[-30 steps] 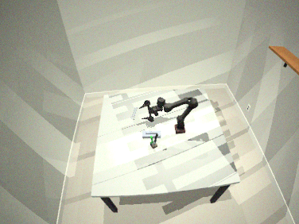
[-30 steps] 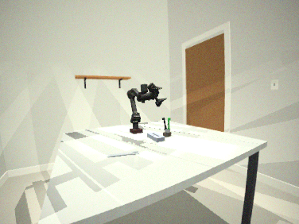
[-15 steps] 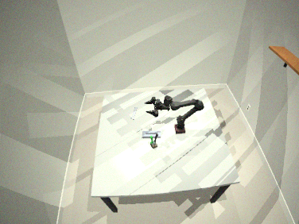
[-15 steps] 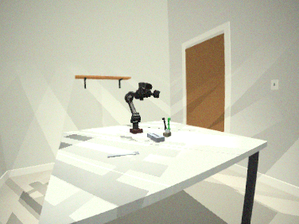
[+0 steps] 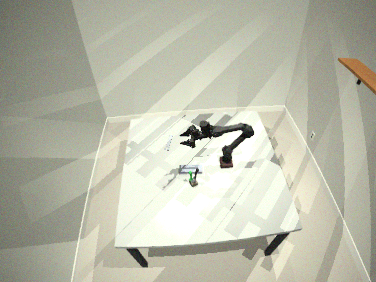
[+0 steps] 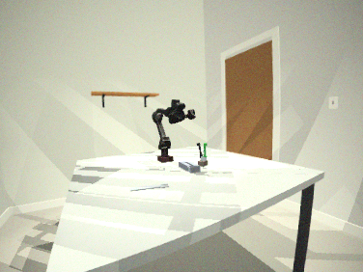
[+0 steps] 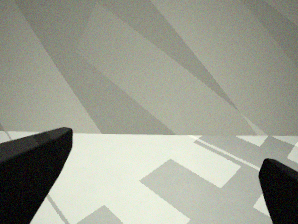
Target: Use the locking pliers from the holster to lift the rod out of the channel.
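Wide open, my hand (image 5: 188, 138) (image 6: 191, 114) (image 7: 168, 153) had hold of nothing and hung above the tabletop (image 5: 175, 215) (image 6: 193, 203) (image 7: 110, 170), its fingers well apart at the lower left and lower right of the wrist view. Near the centre of the top view, the pliers (image 5: 191, 179) (image 6: 205, 156), one handle green and one dark, stood upright in their small holster (image 5: 194, 183) (image 6: 203, 163), just beside the grey channel block (image 5: 183, 169) (image 6: 188, 167). I couldn't make out the rod.

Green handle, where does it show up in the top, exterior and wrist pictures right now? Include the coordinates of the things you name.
Top: the green handle (image 5: 190, 175) (image 6: 206, 149) is just below center, beside the grey block (image 5: 185, 172) (image 6: 188, 167).
Exterior: right of center, right of the grey block.
Wrist: not in it.
Shared landmark: the white table (image 5: 170, 220) (image 6: 203, 198) (image 7: 110, 170), in all three.
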### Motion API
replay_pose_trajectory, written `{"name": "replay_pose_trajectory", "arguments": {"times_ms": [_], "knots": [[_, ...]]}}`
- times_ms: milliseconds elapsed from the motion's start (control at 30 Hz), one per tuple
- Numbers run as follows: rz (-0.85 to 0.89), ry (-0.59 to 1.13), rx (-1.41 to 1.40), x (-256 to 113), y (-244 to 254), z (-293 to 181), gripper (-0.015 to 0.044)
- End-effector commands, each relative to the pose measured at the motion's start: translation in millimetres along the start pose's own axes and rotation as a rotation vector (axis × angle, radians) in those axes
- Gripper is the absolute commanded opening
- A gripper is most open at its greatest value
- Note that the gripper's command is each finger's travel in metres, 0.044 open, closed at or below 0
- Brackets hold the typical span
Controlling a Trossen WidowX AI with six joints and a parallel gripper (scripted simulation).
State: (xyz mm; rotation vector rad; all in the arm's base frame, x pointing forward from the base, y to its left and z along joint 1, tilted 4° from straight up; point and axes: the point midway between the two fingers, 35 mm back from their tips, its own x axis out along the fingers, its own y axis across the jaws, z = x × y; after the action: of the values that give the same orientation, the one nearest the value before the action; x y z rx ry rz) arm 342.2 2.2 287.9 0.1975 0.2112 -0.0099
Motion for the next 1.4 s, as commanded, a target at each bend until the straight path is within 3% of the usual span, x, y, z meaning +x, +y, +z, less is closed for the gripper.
{"name": "replay_pose_trajectory", "arguments": {"times_ms": [0, 233, 400, 1033, 1367], "knots": [[-0.125, 0.371, 0.284, 30, -10, -56, 0.044], [-0.532, 0.873, 0.681, 31, -21, -132, 0.044], [-0.91, 1.106, 0.857, 11, -25, -162, 0.044], [-0.926, 1.113, 0.862, 10, -25, -163, 0.044], [-0.924, 1.113, 0.864, 29, -4, -163, 0.044]]}}
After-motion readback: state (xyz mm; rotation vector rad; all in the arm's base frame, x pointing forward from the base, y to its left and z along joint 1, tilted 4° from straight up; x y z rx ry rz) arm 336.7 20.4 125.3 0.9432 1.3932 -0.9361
